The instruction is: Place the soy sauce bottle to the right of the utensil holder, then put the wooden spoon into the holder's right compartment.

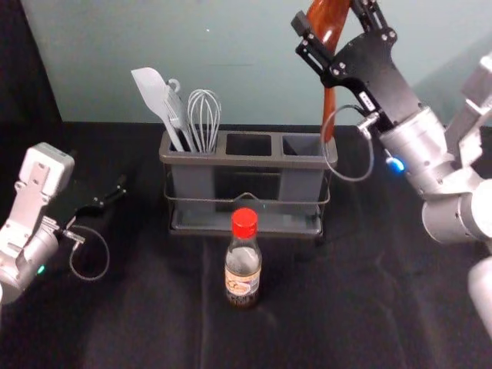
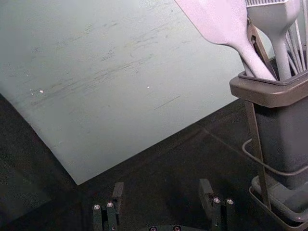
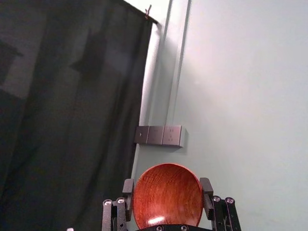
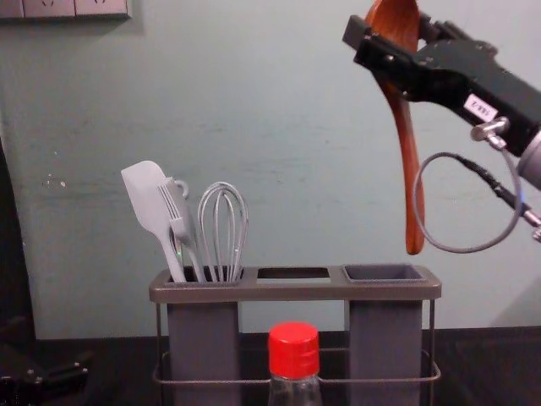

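My right gripper (image 1: 329,31), up at the back right, is shut on the bowl of the wooden spoon (image 1: 329,115). In the right wrist view the gripper (image 3: 167,195) has the spoon bowl (image 3: 168,195) between its fingers. The spoon hangs handle down in the chest view, its tip (image 4: 414,241) above the right compartment (image 4: 385,272). The utensil holder (image 1: 247,161) stands at the back. In front of its middle the soy sauce bottle (image 1: 243,265) is upright, red-capped. My left gripper (image 1: 111,197) is at the left, open and empty in its wrist view (image 2: 162,195).
A grey spatula (image 1: 156,96), a brush and a whisk (image 1: 204,115) stand in the holder's left compartment. The middle compartment (image 1: 248,144) lies between the outer two. A pale wall (image 4: 279,127) rises behind the dark table (image 1: 138,315).
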